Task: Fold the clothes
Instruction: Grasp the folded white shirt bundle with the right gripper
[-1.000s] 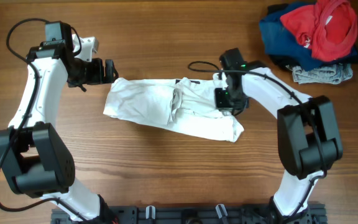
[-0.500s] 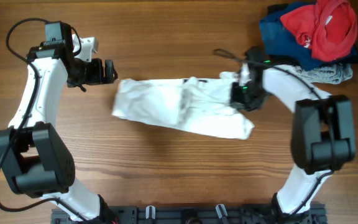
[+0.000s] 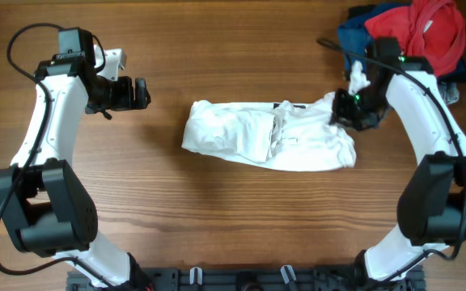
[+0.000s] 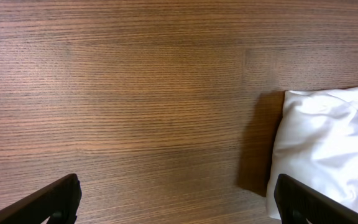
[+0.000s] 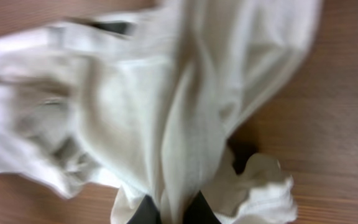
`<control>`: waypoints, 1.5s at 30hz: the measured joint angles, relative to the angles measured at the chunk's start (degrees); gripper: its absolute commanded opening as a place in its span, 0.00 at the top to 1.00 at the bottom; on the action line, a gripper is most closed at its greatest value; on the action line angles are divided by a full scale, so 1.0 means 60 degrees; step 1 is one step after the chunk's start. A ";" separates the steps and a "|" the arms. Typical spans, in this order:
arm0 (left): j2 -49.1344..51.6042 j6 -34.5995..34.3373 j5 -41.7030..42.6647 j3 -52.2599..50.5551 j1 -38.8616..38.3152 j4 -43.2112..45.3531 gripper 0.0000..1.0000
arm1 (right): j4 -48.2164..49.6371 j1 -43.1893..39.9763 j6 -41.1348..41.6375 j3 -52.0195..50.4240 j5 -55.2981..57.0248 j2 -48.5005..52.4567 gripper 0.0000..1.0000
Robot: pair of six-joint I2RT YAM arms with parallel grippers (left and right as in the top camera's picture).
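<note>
White T-shirt (image 3: 269,145) is sliding rightward, with the right gripper (image 3: 349,110) clamping its edge and the left gripper (image 3: 141,93) idling wide open. Repositioning step, apparently; next comes releasing and flattening.

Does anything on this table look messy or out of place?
Yes: the white T-shirt lies bunched and wrinkled mid-table, not flat, one end pinched by the right gripper. Red and blue garments sit in a jumbled heap at the far corner.

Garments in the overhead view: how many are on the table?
3 clearly: the white T-shirt mid-table, gripped by the right claw; a red garment atop a navy garment at the far right corner. More may be hidden beneath.
</note>
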 measured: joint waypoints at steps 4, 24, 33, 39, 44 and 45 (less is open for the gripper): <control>0.0000 0.0004 -0.0007 0.0000 -0.0004 -0.0004 0.00 | 0.0295 0.1399 0.0306 0.0608 -0.0255 -0.0055 0.96; 0.0000 0.0000 -0.0033 0.0000 0.0000 -0.0004 0.00 | 0.4637 0.6022 0.2969 0.0623 -0.0331 -0.0047 0.96; 0.0000 0.0000 -0.0033 0.0000 0.0000 -0.0004 0.00 | 0.5322 0.6878 0.2881 0.0623 -0.1308 0.1515 0.41; 0.0000 0.0000 -0.0029 0.0000 -0.0004 -0.0004 0.00 | 0.3337 0.6805 0.2157 0.1279 -0.1461 0.1362 0.39; 0.0000 0.0000 -0.0033 0.0000 0.0000 0.0040 0.00 | 0.1228 0.6309 0.1206 0.2029 -0.0419 0.0597 0.42; 0.0000 0.0000 -0.0033 0.0000 0.0000 0.0058 0.00 | 0.1053 0.6298 0.1096 0.2036 -0.0178 0.0514 0.43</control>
